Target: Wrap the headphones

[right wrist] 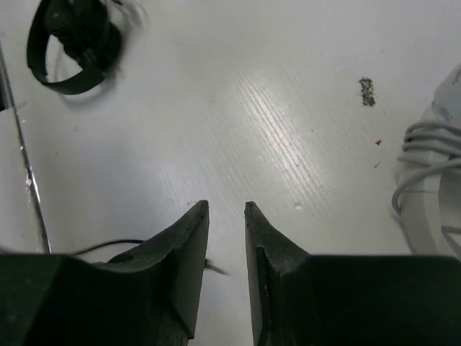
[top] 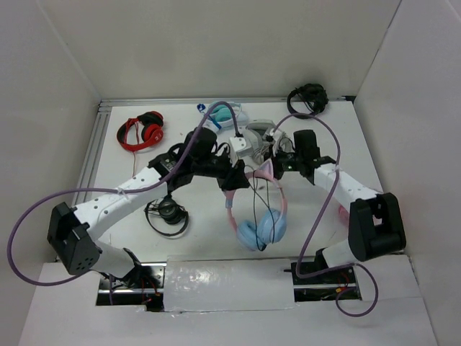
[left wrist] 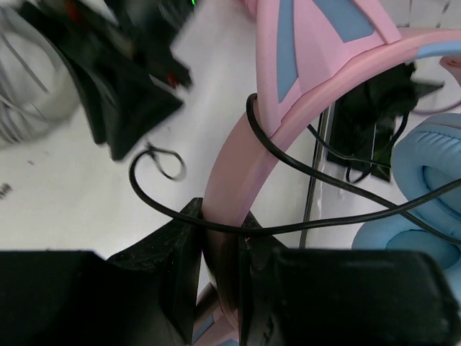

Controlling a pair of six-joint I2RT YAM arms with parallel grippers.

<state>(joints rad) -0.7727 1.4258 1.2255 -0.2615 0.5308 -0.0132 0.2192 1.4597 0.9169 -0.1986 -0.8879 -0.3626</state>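
**Band clamped, cable only loosely turned**

The left gripper is closed tight on the pink headband of the headphones, just below one cat ear. The set is held up above mid-table, its light blue ear cups toward the robot's bases. The clamp appears meant to steady the band as a fixed spool, leaving the other arm free to carry cable around it.

The thin black cable hooks over the band's edge just above the left fingers. It crosses the band again near the fingertips and trails off past the cups. It hangs slack, so the winding looks barely begun.

The right gripper sits just beside the cat ears, pointing mostly sideways. Its jaws stand a narrow slit apart. A short stub of black cable shows in that slit, but it cannot be told whether the cable is pinched.

Several other things lie around:
- The red headphones sit far left, well apart.
- A black pair lies right by the left arm.
- A second black set occupies the far right corner.
- The teal-and-white headphones and a white device with a grey cord crowd the space just beyond both grippers.

That white device is the likeliest obstacle to a wide sweep of the right wrist. The slack loops could also catch on the cat ears.
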